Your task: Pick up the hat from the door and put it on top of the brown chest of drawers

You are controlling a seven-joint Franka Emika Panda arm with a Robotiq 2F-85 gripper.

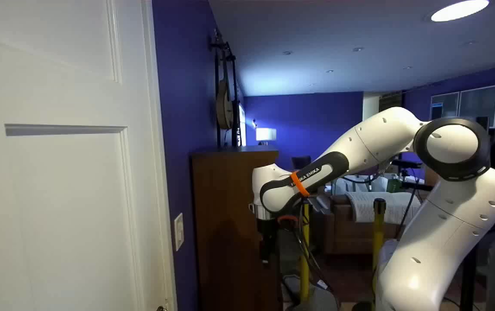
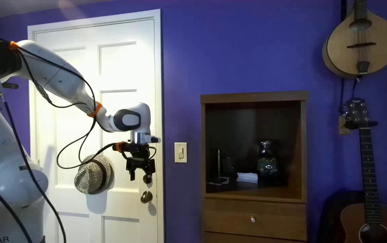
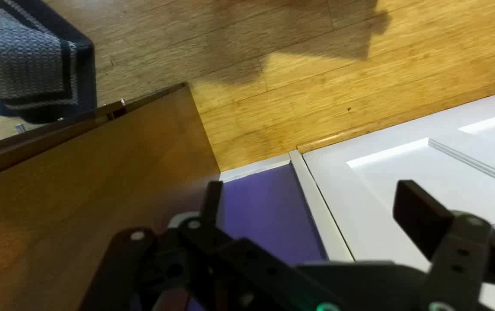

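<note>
A robot gripper [image 2: 140,177] waits empty, jaws spread wide, as a checked hat [image 2: 94,176] hangs on a white door [image 2: 117,67], probably light, soft and easily dented, its brim [image 2: 109,172] likely offering a kinder hold than the crown [image 2: 86,179].

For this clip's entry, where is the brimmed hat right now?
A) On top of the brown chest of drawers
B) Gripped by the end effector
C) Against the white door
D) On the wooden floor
C: in an exterior view the hat sits up against the white door, and the open end effector holds nothing.
</note>
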